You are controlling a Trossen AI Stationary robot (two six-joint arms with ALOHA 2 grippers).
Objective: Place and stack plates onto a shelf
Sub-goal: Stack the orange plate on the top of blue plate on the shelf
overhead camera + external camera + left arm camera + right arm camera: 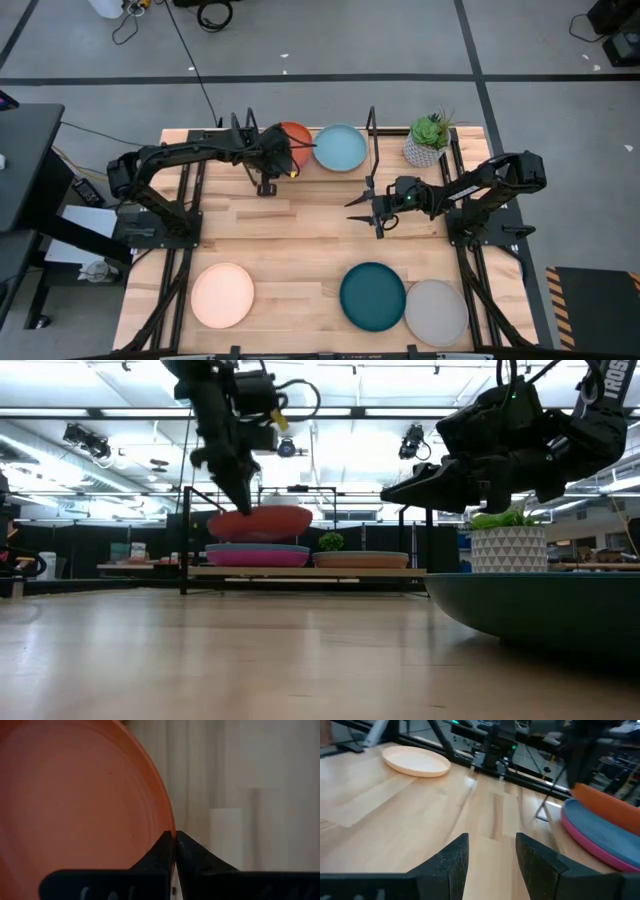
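Observation:
The orange plate is in my shut left gripper, over the left half of the shelf at the table's far edge. Below it a blue plate lies on a magenta plate. A light blue plate sits on the shelf's right half, on a tan plate. The cream plate, dark teal plate and grey plate lie flat near the table's near edge. My right gripper hovers open over the table's middle, touching nothing. My left gripper pinches the orange plate's rim between its two fingers, at the plate's left near edge, reaching in from the table's left. The plate is tilted just above the blue plate. Whether its low edge touches that plate, I cannot tell.
Black upright frames stand at each end of the shelf. A potted plant stands right of the shelf, near the right arm. Bare wood lies between the shelf and the near plates.

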